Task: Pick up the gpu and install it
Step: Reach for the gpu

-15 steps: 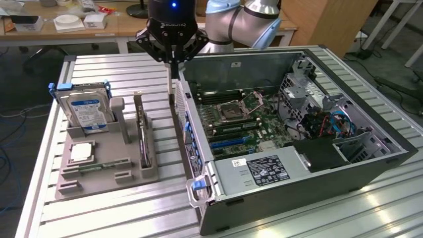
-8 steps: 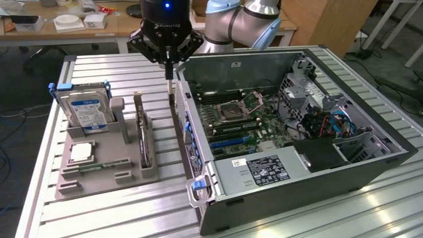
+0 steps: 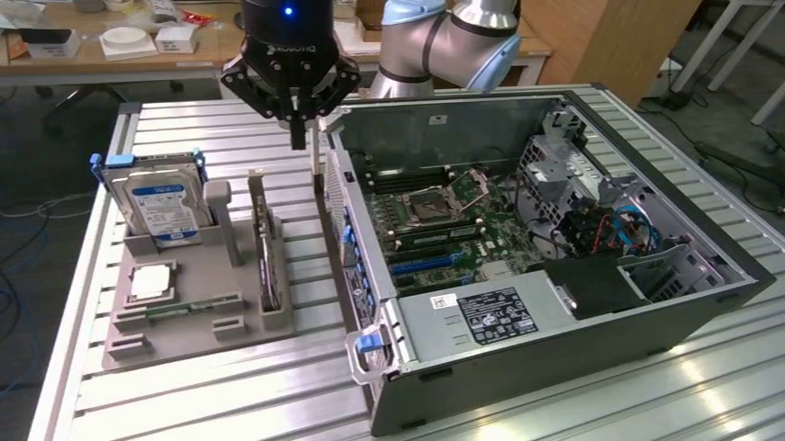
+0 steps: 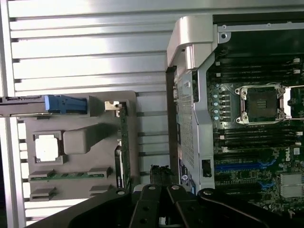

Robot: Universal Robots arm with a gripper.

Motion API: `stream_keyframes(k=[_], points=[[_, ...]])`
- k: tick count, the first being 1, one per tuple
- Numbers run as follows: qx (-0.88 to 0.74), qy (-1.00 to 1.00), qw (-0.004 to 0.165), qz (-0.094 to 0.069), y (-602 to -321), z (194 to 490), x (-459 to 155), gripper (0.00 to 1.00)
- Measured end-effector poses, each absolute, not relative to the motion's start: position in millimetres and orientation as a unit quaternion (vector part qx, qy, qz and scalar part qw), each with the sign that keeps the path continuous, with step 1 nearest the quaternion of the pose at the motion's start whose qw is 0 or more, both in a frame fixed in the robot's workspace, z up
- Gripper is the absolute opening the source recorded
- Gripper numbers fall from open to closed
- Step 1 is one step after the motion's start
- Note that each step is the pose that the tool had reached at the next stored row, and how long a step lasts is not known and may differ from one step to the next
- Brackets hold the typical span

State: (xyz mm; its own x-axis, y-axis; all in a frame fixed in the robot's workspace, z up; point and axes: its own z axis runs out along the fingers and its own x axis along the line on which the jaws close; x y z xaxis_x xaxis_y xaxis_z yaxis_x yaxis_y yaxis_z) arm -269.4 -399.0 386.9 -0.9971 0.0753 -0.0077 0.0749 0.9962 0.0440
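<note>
Gripper [image 3: 298,140] hangs above the table [image 3: 184,395], over the strip between the grey holder [image 3: 197,349] and the open computer case [image 3: 687,303], jaws closed, nothing between them

- gpu [image 3: 264,248] stands on edge in the holder's slot, untouched, at roughly seven o'clock from the gripper in the exterior view; wrist view shows it as a thin dark edge [image 4: 124,142], with the gripper [image 4: 159,199] off to one side of it and well apart
- hard drive [image 3: 160,207] upright in the same holder, at about nine o'clock from the card; memory stick [image 3: 184,308] stands on edge and processor chip [image 3: 150,280] lies flat near it
- motherboard [image 3: 454,230] exposed inside the case, at about three o'clock from the card

Risks, as I judge them:
- shut jaws brought down on the card would butt its top edge instead of straddling it, and could tip it in the slot
- gripper sits close to the case's rear wall; a drift toward three o'clock could clip the sheet metal
- card is thin and tall, so an off-centre pinch may let it swing or slip
- bracket end could catch on the holder's post or the case rim
</note>
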Motion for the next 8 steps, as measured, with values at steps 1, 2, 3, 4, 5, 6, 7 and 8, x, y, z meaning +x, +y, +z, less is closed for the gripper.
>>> stream_keyframes(k=[1, 2, 3, 4, 5, 6, 7, 8], points=[[0.038, 0.999, 0.004, 0.022, -399.1, 386.8, -271.2, 0.10], [0.038, 0.999, 0.004, 0.022, -399.1, 386.8, -272.8, 0.10], [0.038, 0.999, 0.004, 0.022, -399.1, 386.6, -274.4, 0.10], [0.038, 0.999, 0.004, 0.022, -399.1, 386.5, -275.8, 0.10], [0.038, 0.999, 0.004, 0.022, -399.1, 386.5, -277.2, 0.10], [0.038, 0.999, 0.003, 0.022, -399.1, 386.4, -278.7, 0.10], [0.038, 0.999, 0.003, 0.022, -399.1, 386.3, -280.2, 0.10], [0.038, 0.999, 0.003, 0.022, -399.1, 386.3, -281.1, 0.10]])
